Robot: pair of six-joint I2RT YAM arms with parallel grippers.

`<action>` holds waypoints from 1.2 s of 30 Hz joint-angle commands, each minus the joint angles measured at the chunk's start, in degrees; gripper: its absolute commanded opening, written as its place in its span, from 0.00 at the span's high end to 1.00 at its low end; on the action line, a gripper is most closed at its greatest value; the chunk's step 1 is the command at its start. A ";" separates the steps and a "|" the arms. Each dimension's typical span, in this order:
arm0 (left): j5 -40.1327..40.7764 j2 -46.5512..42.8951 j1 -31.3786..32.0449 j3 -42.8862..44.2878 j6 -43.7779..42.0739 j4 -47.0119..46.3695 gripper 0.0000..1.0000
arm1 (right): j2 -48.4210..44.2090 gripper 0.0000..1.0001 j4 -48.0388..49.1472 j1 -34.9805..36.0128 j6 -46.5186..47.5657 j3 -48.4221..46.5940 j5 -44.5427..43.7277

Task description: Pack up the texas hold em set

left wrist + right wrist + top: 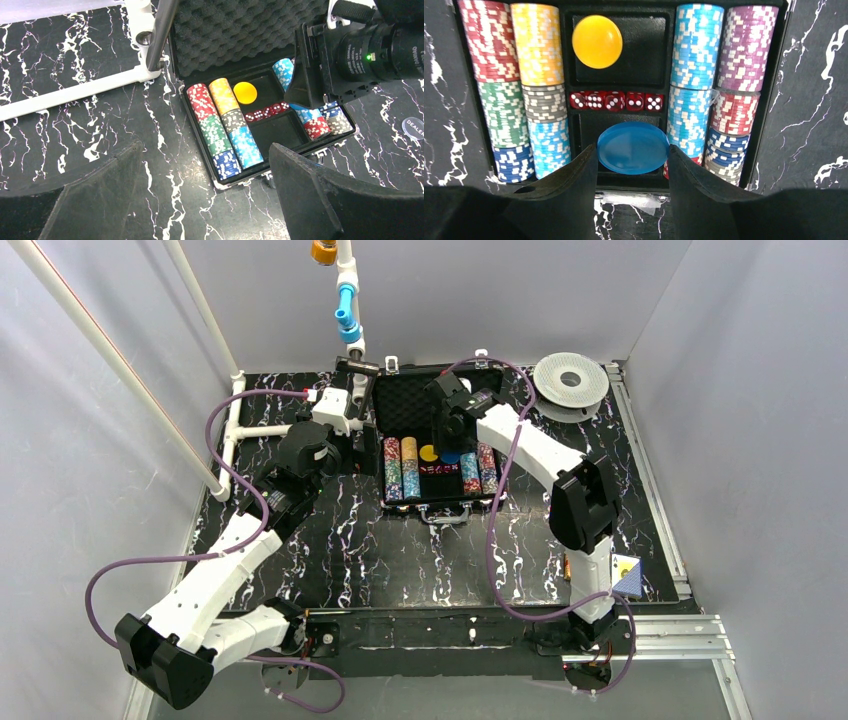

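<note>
Five red dice (pixel 615 100) lie in a row in the open case (pixel 225 30) on the tabletop (pixel 380 550), the yellow disc (pixel 597 41) beyond them; the right pincer (pixel 633 152) is clamped on the blue disc (pixel 631 140) over the near middle compartment, and the left pincer (pixel 204 147) hangs wide apart at the case's left side

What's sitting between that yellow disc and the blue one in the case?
A row of five red dice lies between the yellow disc and the blue disc. The right wrist view shows it most clearly.
</note>
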State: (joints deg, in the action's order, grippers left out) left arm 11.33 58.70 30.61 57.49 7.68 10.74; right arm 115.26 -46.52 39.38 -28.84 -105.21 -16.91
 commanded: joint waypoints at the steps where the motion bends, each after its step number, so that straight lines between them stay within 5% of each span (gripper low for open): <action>1: -0.15 -0.57 0.24 1.76 -0.03 0.20 0.00 | -3.62 0.99 -0.03 -0.44 -1.32 3.59 -1.52; 13: -0.35 -0.26 0.24 1.95 0.14 0.31 0.01 | -7.25 0.99 -0.94 -4.55 -2.67 8.29 -1.57; 24: -1.64 -0.33 0.24 2.15 0.47 0.33 0.01 | -23.87 0.99 4.33 -18.86 -5.40 35.02 1.84; 32: -1.14 -0.16 0.24 1.95 0.53 0.33 0.00 | -22.11 0.99 4.23 -21.29 -4.72 37.38 2.03; 36: -1.53 0.13 0.24 2.09 0.53 0.35 0.01 | -24.58 0.99 3.91 -16.62 -3.32 34.51 -3.24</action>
State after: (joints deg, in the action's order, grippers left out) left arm 10.39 58.74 30.61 57.52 7.99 10.76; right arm 93.62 -43.59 18.61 -33.10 -67.40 -16.14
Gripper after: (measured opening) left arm 0.993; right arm 0.551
